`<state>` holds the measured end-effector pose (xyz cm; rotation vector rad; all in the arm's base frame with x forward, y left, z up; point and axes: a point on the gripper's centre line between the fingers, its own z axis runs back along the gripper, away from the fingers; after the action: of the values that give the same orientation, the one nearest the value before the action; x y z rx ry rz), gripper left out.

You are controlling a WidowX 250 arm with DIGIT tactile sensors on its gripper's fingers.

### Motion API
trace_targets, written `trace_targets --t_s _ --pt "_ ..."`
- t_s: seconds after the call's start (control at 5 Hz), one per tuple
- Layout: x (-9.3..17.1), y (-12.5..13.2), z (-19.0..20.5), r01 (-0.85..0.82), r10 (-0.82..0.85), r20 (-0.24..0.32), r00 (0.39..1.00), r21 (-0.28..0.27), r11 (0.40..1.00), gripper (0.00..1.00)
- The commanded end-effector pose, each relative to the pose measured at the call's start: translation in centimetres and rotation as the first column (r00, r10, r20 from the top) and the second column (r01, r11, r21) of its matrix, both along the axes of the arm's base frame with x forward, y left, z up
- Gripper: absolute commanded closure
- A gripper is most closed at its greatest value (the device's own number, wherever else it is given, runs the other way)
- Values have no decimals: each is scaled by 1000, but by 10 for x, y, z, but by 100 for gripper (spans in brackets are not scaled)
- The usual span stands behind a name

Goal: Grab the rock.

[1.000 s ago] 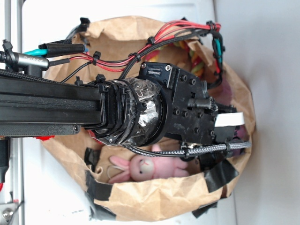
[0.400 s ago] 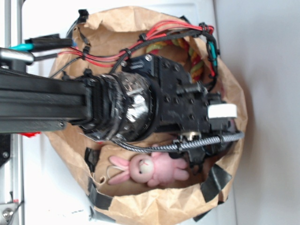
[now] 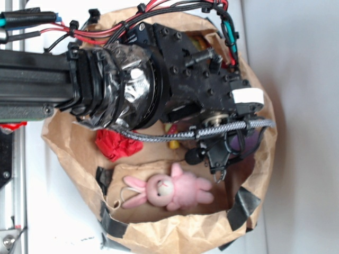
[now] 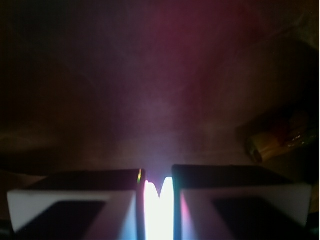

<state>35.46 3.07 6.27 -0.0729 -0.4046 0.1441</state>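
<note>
Robot arm (image 3: 132, 79) reaching into a brown paper bag (image 3: 175, 233) of toys.

The gripper (image 4: 158, 187) sits low at the bag's far side, jaws nearly pressed together, a thin bright gap between them. The rock is hidden, possibly under the arm. Red ball (image 3: 115, 144) and pink bunny (image 3: 169, 190) lie nearby.

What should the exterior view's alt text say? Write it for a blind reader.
A black robot arm reaches into an open brown paper bag, hiding much of its inside. A crumpled red ball and a pink plush bunny lie in the bag; no rock shows.
</note>
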Motion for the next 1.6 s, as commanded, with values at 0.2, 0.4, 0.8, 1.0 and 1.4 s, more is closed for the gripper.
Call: trace_targets --t_s 0.2,0.4,0.8,1.0,1.4 --pt "10 13 23 8 -11 50 999 53 999 0" --pt "4 12 15 37 -41 37 998 89 995 0" --pt "-4 10 2 74 -78 24 997 141 987 0" --pt "-10 3 -2 104 -109 22 994 156 982 0" --pt "-19 -4 1 153 -154 -5 988 150 977 0"
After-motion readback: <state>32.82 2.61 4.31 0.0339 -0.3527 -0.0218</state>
